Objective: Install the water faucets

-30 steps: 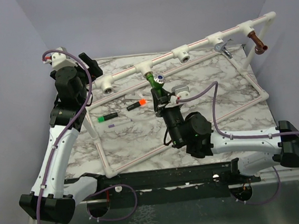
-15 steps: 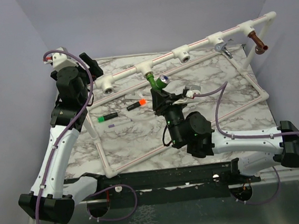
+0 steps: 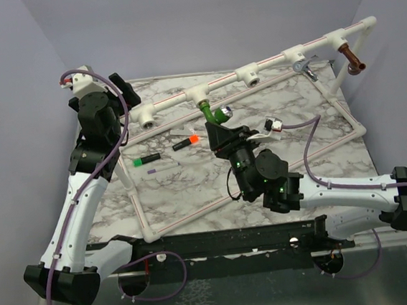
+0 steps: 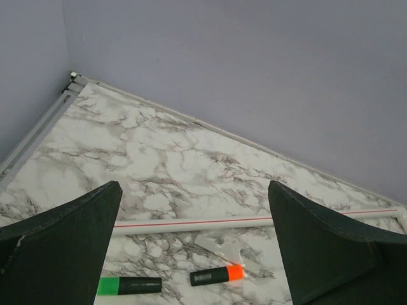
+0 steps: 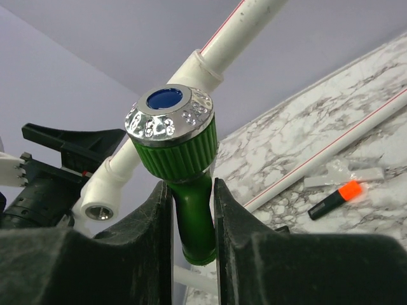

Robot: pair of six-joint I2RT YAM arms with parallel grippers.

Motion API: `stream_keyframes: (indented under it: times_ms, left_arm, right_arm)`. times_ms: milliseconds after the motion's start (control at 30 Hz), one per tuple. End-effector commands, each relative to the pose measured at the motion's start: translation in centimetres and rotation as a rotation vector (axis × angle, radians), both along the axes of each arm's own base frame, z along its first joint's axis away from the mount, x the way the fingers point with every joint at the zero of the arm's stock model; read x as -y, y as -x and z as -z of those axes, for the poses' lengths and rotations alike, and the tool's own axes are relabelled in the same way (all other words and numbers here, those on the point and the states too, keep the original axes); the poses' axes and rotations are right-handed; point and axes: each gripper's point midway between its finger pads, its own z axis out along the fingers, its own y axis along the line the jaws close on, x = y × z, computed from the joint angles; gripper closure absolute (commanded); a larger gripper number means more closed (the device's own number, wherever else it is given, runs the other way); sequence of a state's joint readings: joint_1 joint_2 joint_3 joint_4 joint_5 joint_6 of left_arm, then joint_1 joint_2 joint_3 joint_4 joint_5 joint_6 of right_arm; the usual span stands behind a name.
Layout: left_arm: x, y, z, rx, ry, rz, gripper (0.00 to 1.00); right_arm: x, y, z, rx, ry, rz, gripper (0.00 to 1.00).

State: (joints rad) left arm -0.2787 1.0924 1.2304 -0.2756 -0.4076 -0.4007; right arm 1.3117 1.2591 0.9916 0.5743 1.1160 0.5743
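Lying just left of the green faucet (image 3: 209, 114) (image 5: 175, 155), an orange-capped marker (image 3: 186, 141) and a green-capped marker (image 3: 146, 160) are being left on the counter (image 3: 193, 189); a chrome faucet (image 3: 305, 65) and a copper faucet (image 3: 352, 59) are being carried by the white pipe (image 3: 274, 58) well right of it. The green faucet, under a pipe tee (image 3: 198, 92), is being clamped at its stem by the right pincer (image 3: 219, 130) (image 5: 191, 190), arm stretched forward. The left pincer (image 3: 121, 88) (image 4: 194, 185) is being held wide apart, well left.

Left gripper (image 4: 193, 190) gapes wide on its raised arm; right gripper (image 5: 191, 190), arm reaching forward, pinches the green faucet (image 5: 177, 159).
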Motion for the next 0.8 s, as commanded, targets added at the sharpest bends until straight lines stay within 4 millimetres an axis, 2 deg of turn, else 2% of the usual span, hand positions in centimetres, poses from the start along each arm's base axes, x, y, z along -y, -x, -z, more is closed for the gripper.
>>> stream_keyframes:
  times_ms: [0, 200, 467, 667, 767]
  left_arm:
    - [4.5, 5.4, 13.6, -0.501, -0.160, 0.263, 0.01]
    - [4.8, 5.8, 13.5, -0.495, -0.165, 0.274, 0.01]
    - [5.1, 6.0, 13.5, -0.493, -0.176, 0.278, 0.01]
    - [5.1, 6.0, 13.4, -0.491, -0.178, 0.280, 0.01]
    - [5.1, 6.1, 13.4, -0.490, -0.181, 0.279, 0.01]
  right_arm:
    - [-1.3, -0.2, 1.7, -0.105, -0.223, -0.026, 0.99]
    - [-1.6, -0.4, 2.2, -0.115, -0.225, -0.016, 0.99]
    - [-1.5, -0.8, 1.8, -0.046, -0.048, 0.013, 0.99]
    - [-1.5, -1.0, 1.3, 0.009, 0.031, 0.026, 0.85]
    - [-1.6, -1.1, 1.0, 0.027, 0.042, 0.033, 0.73]
